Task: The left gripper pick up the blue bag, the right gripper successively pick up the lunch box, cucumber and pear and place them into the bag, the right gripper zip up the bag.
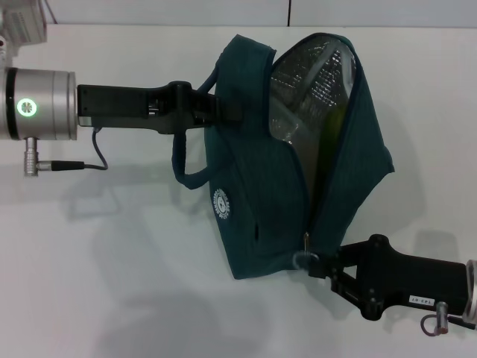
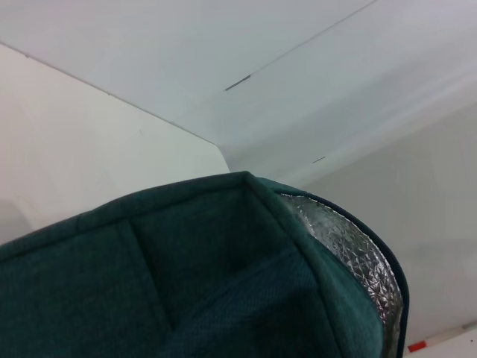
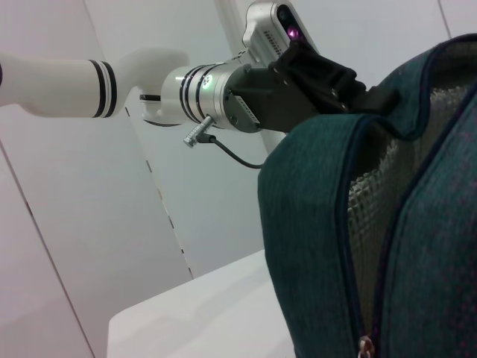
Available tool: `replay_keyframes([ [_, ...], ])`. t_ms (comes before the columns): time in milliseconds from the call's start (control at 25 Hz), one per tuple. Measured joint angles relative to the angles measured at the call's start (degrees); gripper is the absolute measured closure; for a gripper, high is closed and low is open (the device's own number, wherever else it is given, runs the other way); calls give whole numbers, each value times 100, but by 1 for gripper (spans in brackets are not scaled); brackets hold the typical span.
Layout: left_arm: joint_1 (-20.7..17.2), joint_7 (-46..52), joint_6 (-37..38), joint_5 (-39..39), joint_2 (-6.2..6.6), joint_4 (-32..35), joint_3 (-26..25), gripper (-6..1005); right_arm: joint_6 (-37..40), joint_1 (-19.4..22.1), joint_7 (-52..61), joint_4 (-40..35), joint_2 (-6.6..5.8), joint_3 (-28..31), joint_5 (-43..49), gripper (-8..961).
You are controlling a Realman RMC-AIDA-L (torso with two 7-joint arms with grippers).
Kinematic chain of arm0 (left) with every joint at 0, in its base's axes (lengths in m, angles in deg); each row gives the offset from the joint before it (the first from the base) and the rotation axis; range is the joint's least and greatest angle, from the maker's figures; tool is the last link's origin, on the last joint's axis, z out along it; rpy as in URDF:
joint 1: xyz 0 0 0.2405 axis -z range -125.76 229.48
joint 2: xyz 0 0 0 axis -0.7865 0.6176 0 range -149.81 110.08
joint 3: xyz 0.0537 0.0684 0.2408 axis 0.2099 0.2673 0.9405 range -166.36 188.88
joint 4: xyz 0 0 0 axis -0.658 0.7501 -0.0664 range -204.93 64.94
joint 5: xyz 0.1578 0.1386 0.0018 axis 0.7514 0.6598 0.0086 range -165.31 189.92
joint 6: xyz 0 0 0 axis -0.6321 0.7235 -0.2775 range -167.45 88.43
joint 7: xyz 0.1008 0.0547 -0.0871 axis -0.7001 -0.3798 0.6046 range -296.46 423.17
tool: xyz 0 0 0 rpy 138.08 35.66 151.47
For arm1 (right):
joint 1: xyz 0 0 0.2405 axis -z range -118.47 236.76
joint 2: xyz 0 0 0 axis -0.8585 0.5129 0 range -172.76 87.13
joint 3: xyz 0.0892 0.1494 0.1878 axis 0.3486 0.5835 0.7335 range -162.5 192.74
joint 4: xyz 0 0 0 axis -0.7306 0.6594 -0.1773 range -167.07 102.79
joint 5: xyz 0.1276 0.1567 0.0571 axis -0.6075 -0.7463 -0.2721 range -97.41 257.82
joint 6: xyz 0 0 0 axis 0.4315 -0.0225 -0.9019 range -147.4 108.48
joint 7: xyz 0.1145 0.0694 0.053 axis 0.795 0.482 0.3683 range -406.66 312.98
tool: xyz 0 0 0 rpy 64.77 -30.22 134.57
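The left gripper (image 1: 227, 110), a black-bodied unit on a silver wrist, is seen in the head view reaching in from the left and clamped on the upper edge of the large dark teal fabric lunch bag (image 1: 253, 216), near the padded loop handle (image 1: 186, 168) that hangs below it; the bag is thereby held upright on the white table (image 1: 112, 283), judged so that its mouth stays presented and its fabric taut for zipping. The fingertips themselves are buried in fabric, so the clamp is inferred from the bag's upright stance. The quilted silver foil lining (image 1: 309, 82) is exposed through the open mouth, and a small yellow-green patch (image 1: 337, 119) is noted deep inside; it is judged to be the cucumber. The clear lunch box, the cucumber and the pear are not seen on the table and are presumed to be inside the bag, with only the cucumber partly in sight. A white round logo (image 1: 220, 203) is visible on the bag's side. At the lower right, the right gripper (image 1: 322, 265) is positioned at the closed end of the zipper track, with its fingers drawn together at the ring zipper pull (image 1: 305, 256); whether the ring is truly pinched cannot be told. The zip is judged almost wholly undone, with the closing stroke not yet made.
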Motion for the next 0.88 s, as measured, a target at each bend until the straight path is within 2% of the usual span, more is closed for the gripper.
replay_keyframes([
  [80, -5, -6, 0, 0, 0, 0, 0, 959, 0, 0, -2, -1, 0, 1, -1, 882],
  [560, -16, -13, 0, -6, 8, 0, -4, 957, 220, 137, -13, 49, -56, 82, -296, 951],
  [720, -23, -44, 0, -8, 9, 0, -9, 956, 646, 374, -112, 58, -79, 477, -411, 949],
  [880, -25, -163, 6, -21, 5, 0, -6, 956, 1028, 414, -181, 67, -81, 726, -423, 948],
])
